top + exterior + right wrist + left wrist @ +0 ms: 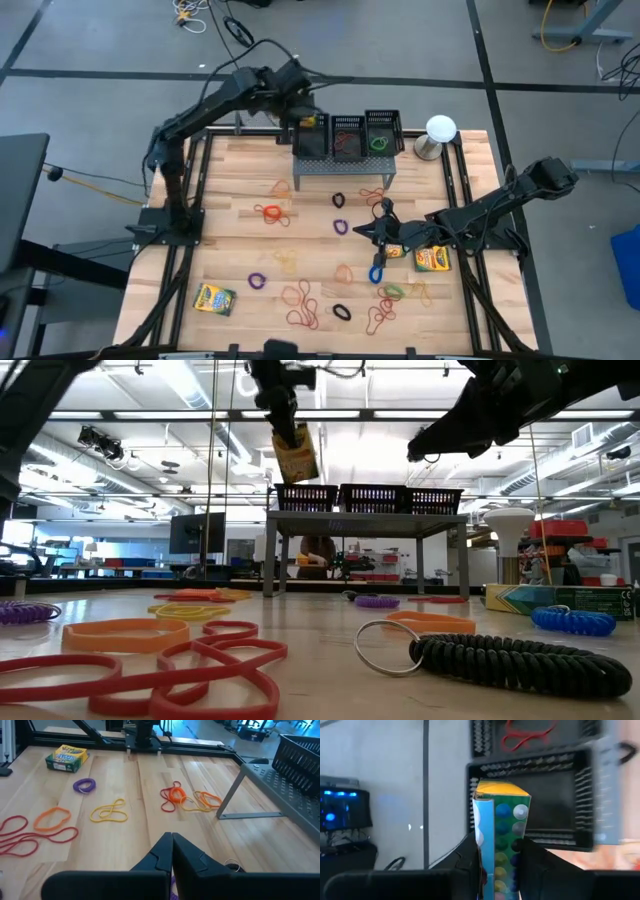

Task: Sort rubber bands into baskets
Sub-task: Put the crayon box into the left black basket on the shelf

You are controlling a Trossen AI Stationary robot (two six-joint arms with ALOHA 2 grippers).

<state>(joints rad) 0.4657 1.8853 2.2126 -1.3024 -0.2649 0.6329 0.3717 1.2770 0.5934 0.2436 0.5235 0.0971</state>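
High view shows the left gripper (309,124) pinching a crayon box (309,122) upright, apparently above the leftmost basket (311,140), while the right gripper (377,231), jaws pressed together, hovers over rubber bands (272,213) on the surface.

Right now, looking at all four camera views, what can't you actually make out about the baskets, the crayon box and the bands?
- Left black mesh basket: its floor is partly hidden in the high view by the left gripper, shut on the yellow-green crayon box.
- Basket contents: the low view shows only the mesh walls.
- Crayon box lettering: blurred in the left wrist view.
- Purple band under the shut right gripper: cut off by the right wrist view's edge.
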